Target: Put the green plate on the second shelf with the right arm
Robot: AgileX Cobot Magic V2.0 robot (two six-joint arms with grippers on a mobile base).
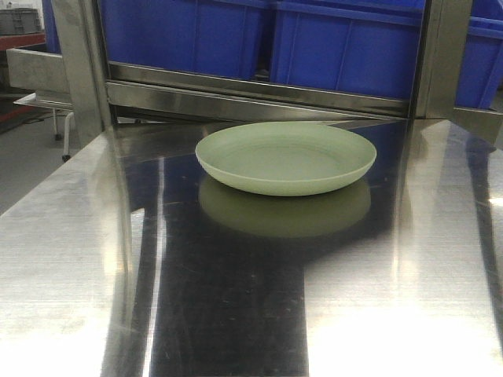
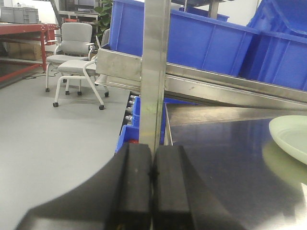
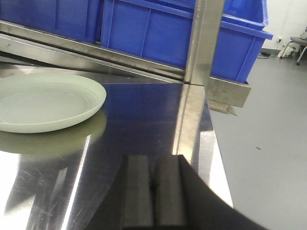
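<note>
1. On the worktop (image 1: pixel 236 298), toward its rear centre: the green plate (image 1: pixel 285 157), 1 piece, lying flat and right side up, empty. Its reflection shows in the polished steel below it. Nothing touches it.
2. Behind the plate: the second shelf (image 1: pixel 259 100), a steel tier with a flat front rail running across the front-facing view. The plate lies in front of this rail and clear of it, not on the tier.
3. Above the rail: blue bins (image 1: pixel 338 47), side by side, filling the upper background.
4. At the left and right edges of the rack: steel uprights (image 1: pixel 78 63), 2 visible.
5. Left gripper (image 2: pixel 152 177): black fingers pressed together, holding nothing. It sits at the worktop's left side facing an upright, with the plate's edge (image 2: pixel 292 136) well off to its right.
6. Right gripper (image 3: pixel 153 187): fingers together, holding nothing. It hangs over the worktop near the right edge, with the plate (image 3: pixel 45 100) ahead and to its left, well apart.
7. Beyond the rack on the left: grey floor (image 2: pixel 48 143), 2 pale wheeled chairs (image 2: pixel 74 52), a red table (image 2: pixel 24 28).
</note>
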